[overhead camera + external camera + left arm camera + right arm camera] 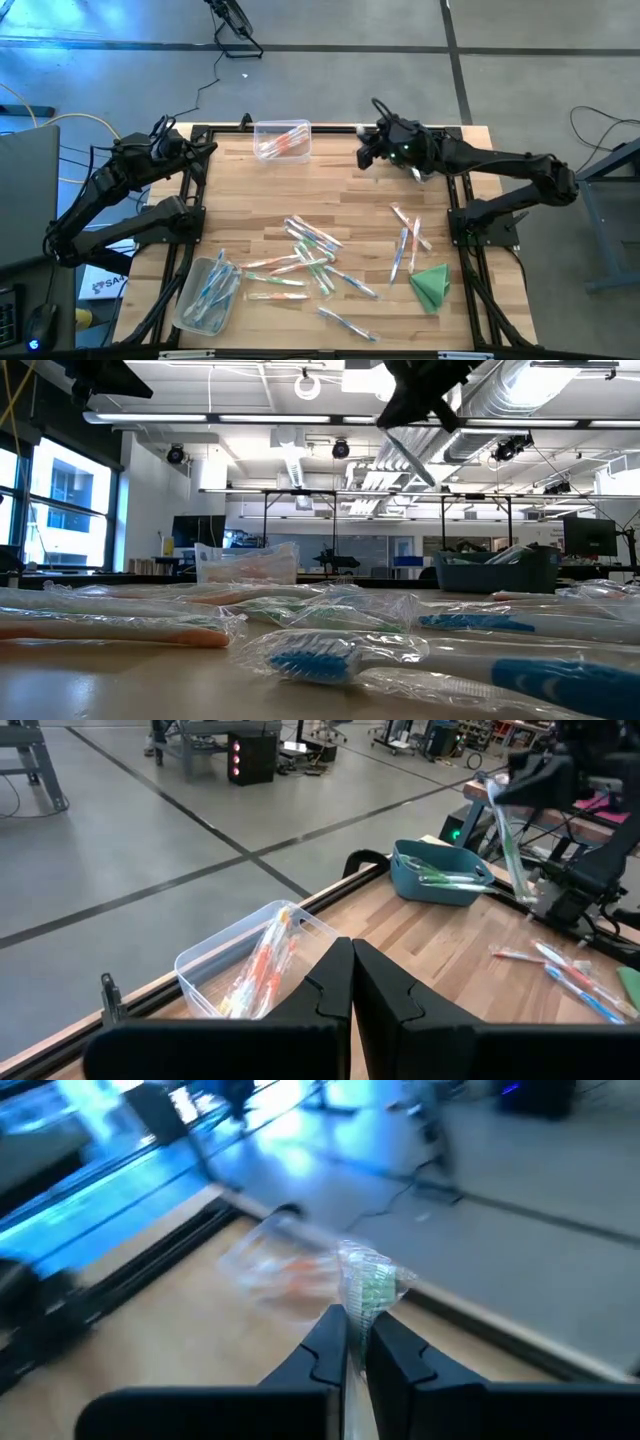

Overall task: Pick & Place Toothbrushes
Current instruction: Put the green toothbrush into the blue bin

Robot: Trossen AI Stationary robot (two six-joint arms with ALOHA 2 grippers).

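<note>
Wooden table [350, 200], unlabelled wrapped toothbrushes [305, 255].

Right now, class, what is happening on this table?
The right gripper holds a wrapped green toothbrush in its fingers, raised above the table's far side near the clear bin of orange brushes. The left gripper waits shut at the far left corner. Many toothbrushes lie loose mid-table; a blue bin holds some.

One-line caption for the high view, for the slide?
Right pincer carries a wrapped toothbrush above the table, beside the clear bin; left pincer waits shut.
</note>
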